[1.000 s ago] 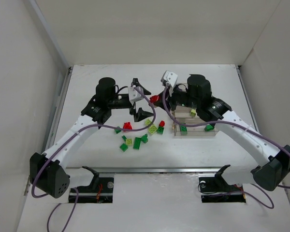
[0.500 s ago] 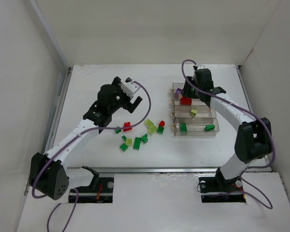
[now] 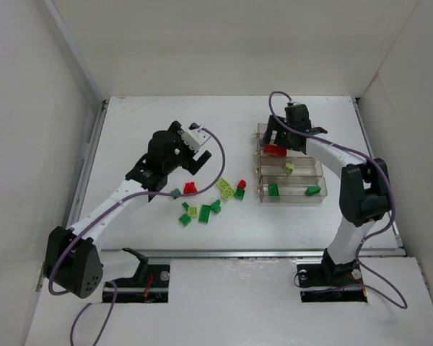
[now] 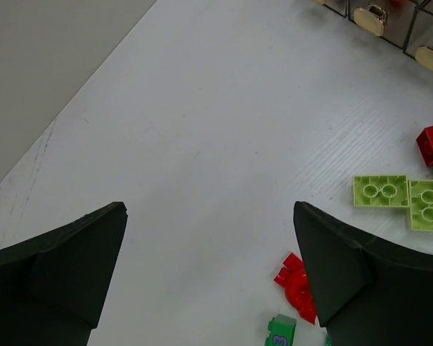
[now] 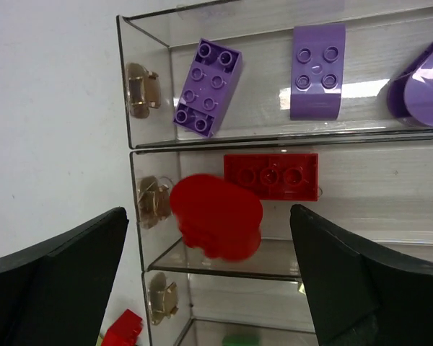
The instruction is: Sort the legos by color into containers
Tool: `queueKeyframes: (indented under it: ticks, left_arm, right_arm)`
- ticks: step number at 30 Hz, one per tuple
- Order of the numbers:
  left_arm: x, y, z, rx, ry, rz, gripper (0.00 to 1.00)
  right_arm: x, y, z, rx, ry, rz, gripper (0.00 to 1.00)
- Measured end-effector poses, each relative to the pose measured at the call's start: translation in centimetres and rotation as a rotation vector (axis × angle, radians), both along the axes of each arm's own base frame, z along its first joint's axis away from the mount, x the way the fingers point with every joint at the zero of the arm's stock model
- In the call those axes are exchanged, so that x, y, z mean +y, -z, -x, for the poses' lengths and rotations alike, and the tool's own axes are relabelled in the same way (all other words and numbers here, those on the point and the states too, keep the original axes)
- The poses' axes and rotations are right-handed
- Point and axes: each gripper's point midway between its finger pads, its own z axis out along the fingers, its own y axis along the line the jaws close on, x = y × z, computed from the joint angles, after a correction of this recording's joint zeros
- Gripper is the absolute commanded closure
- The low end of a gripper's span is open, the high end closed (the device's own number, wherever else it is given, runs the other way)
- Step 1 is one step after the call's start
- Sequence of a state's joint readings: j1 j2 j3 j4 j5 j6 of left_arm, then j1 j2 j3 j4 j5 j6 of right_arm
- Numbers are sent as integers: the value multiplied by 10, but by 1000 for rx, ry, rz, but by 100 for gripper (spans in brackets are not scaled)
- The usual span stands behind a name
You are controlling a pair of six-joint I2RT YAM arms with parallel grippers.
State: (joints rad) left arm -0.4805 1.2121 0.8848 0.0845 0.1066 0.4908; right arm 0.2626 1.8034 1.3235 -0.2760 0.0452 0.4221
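Loose legos at frame centre: red, yellow-green and dark green, roughly a dozen unsorted. Left gripper above them, jaws wide, empty. Containers right of centre: purple, red, yellow-green and dark green compartments each part-filled. Right gripper over red compartment, jaws spread, gripping nothing; rounded red brick free below, blurred. Judged under half done.

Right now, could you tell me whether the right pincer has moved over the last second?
Yes. In the top view the right pincer has swung rightward, from left of the containers to above them.
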Motion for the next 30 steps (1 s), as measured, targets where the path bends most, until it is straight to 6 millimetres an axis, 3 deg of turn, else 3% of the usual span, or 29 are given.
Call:
queueKeyframes:
  ticks: [6, 10, 14, 17, 19, 22, 26, 30]
  left_arm:
    - [-8, 6, 12, 1, 125, -63, 0]
    - [-18, 22, 31, 33, 287, -136, 10]
    - [-23, 41, 46, 54, 436, -224, 16]
    - [-20, 61, 54, 60, 541, -332, 18]
    - [-13, 76, 59, 77, 583, -401, 18]
    - [1, 98, 64, 150, 578, -471, 18]
    - [35, 123, 59, 327, 432, -489, 21]
    - [62, 133, 64, 458, 318, -473, 21]
  right_arm:
    - [-1, -12, 1, -23, -9, 6, 0]
    - [5, -51, 5, -119, -55, 33, 0]
    - [40, -104, 24, -263, -198, 60, 0]
    - [78, -127, 45, -341, -352, 44, 0]
    - [96, -127, 60, -351, -438, 33, 0]
    - [108, -109, 76, -315, -517, 39, 0]
    - [115, -91, 89, -270, -563, 54, 0]
    - [129, -88, 100, -267, -613, 63, 0]
